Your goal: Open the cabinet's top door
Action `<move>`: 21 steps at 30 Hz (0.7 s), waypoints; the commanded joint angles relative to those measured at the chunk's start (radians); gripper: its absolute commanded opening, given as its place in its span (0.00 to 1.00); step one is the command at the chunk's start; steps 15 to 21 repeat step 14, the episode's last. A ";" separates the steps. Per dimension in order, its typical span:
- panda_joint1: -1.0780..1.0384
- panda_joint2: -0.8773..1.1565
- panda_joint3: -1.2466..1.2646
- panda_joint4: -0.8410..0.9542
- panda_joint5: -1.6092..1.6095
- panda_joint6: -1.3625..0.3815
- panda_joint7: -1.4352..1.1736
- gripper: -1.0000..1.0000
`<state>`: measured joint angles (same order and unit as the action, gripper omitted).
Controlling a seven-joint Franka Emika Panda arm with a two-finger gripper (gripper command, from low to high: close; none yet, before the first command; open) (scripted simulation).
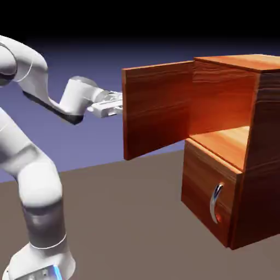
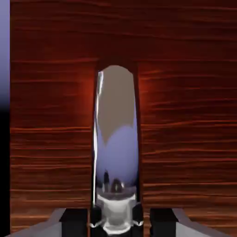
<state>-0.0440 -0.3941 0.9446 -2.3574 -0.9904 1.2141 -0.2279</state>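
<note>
The reddish-brown cabinet (image 1: 257, 136) stands at the exterior view's right. Its top door (image 1: 158, 109) is swung wide open toward the arm, showing the lit inside shelf. My gripper (image 1: 116, 104) reaches to the door's outer face at its free edge, where the panel hides the fingertips. In the hand view the door's wood grain (image 2: 185, 115) fills the picture. The door's curved silver handle (image 2: 115, 139) runs upright down the middle. My gripper (image 2: 115, 223) is open around the handle's lower end.
Below the open compartment is the lower panel (image 1: 205, 186), closed, with its own silver handle (image 1: 216, 201). The brown table (image 1: 126, 219) spreads between my arm's base (image 1: 38, 257) and the cabinet.
</note>
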 commanded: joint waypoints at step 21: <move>-0.049 0.475 0.193 0.327 -0.010 -0.492 0.239 0.00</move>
